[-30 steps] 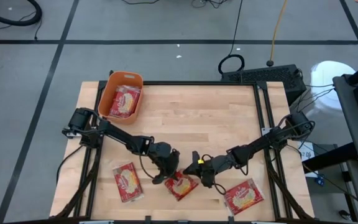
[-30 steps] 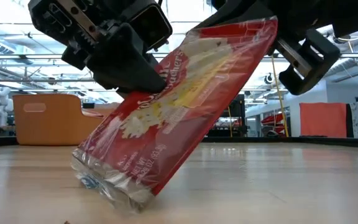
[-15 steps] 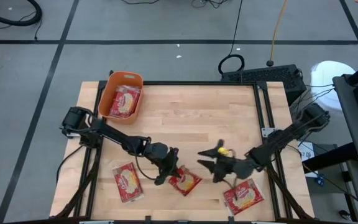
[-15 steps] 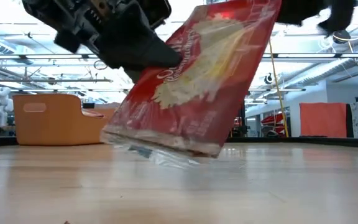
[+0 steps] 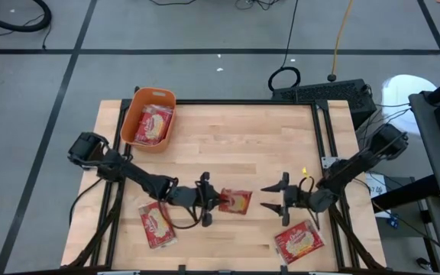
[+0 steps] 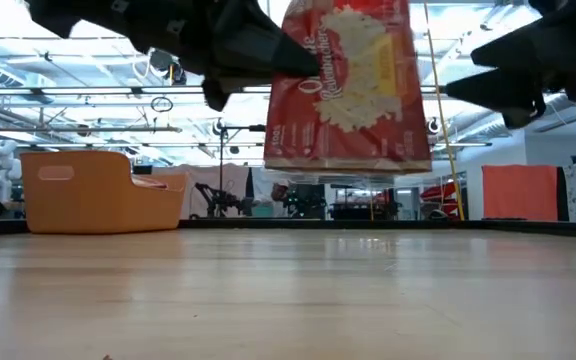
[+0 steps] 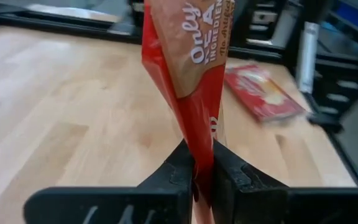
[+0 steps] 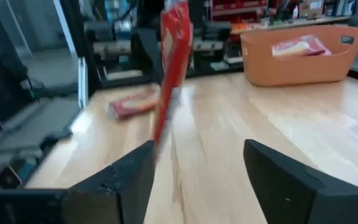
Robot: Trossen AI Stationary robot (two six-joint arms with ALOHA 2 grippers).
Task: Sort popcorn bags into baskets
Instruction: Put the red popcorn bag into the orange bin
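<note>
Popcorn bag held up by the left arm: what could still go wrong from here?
1. The left tool pinches the popcorn bag only by one edge, so it might slip out during the carry.
2. The orange basket at the far left corner already holds bags, so this one may land on the rim.
3. The open right tool sits close by; a swinging bag could brush it.

bag: red, lifted | two bags flat on table | orange basket: bags inside
</note>
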